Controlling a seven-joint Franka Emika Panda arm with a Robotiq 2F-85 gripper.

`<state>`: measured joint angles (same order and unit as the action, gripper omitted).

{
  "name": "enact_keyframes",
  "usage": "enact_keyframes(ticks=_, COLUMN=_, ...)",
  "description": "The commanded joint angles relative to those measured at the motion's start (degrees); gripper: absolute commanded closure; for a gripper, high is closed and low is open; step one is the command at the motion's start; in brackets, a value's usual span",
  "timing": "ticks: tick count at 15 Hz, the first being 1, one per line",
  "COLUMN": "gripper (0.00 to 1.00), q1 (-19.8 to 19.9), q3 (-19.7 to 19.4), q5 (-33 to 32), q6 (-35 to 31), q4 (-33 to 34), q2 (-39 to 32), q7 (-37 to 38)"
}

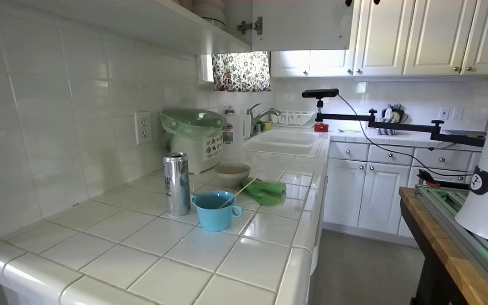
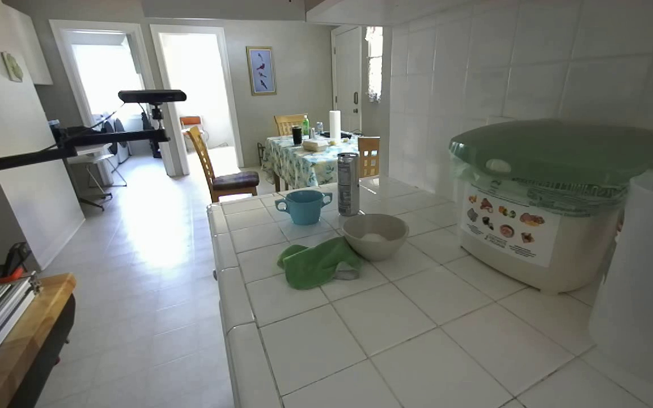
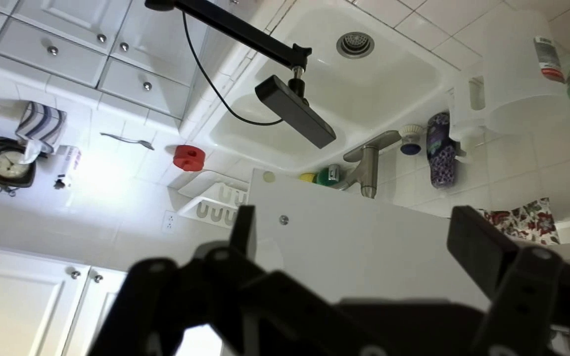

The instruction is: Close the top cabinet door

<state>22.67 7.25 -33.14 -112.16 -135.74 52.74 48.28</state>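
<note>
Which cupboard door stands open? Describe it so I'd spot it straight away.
Start at the white-tiled counter and look up to the wall cabinet above it. Its open door juts out, a flat greyish panel with a metal hinge showing. The shut doors beyond it have raised panels and round knobs instead.

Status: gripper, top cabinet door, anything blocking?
Gripper open, holding nothing. Top cabinet door swung open, hinge showing. No obstruction seen, but its swing path is partly out of frame.

One blue cup (image 1: 213,218), one silver can (image 1: 177,186), one green cloth (image 1: 269,194)
</note>
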Motion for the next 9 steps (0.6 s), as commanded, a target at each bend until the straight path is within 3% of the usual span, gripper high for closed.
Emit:
enact_keyframes(ticks=1, gripper=0.00, q1=-0.2, q3=-2.7, q5=-1.8, q6=-0.4, q4=-0.2, q2=0.5, q7=0.5)
enact_keyframes(ticks=9, gripper=0.00, q1=-0.9, q3=-10.2, q5=-2.9, q6=-9.7, q4=-2.4, q2=1.8, q7=-4.3)
